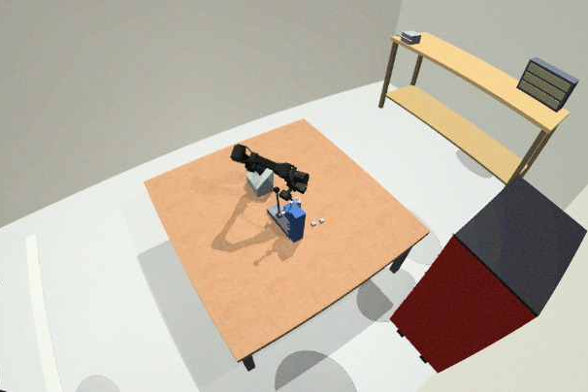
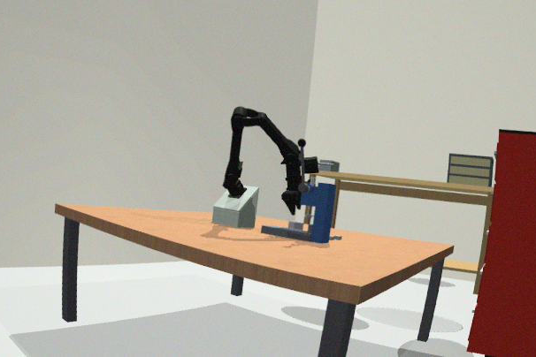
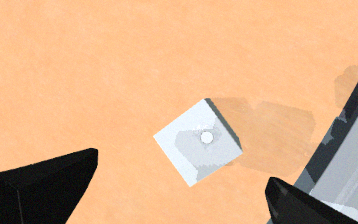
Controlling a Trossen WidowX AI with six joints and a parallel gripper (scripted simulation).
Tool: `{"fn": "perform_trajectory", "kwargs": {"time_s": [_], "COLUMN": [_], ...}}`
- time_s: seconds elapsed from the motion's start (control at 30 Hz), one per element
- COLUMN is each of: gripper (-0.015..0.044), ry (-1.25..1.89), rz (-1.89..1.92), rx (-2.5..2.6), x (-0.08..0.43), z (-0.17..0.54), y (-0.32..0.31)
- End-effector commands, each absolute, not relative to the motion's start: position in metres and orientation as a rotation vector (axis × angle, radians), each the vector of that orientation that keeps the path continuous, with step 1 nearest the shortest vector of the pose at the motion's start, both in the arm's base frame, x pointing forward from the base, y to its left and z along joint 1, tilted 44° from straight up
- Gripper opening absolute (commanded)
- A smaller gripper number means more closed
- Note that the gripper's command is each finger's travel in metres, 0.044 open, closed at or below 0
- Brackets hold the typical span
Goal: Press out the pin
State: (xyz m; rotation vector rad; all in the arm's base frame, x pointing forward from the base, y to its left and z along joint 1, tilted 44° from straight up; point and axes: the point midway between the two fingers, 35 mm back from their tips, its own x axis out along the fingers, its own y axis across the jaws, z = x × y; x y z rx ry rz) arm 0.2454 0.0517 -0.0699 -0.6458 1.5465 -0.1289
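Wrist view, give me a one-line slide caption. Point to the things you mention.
Open gripper (image 3: 181, 163) above the pinned block (image 3: 182, 145), press base (image 3: 345, 165) at right.
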Motion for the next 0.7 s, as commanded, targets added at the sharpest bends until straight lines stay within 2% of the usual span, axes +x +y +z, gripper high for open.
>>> {"fn": "perform_trajectory", "kwargs": {"time_s": [0.0,0.67], "gripper": [0.044,0.044], "ry": [1.372,1.318], "rz": [-0.787,-0.871], "rx": [-0.317,-0.258], "x": [0.2511,0.2525], "z": [-0.0727,-0.0749], "y": [0.0621,0.0615]}}
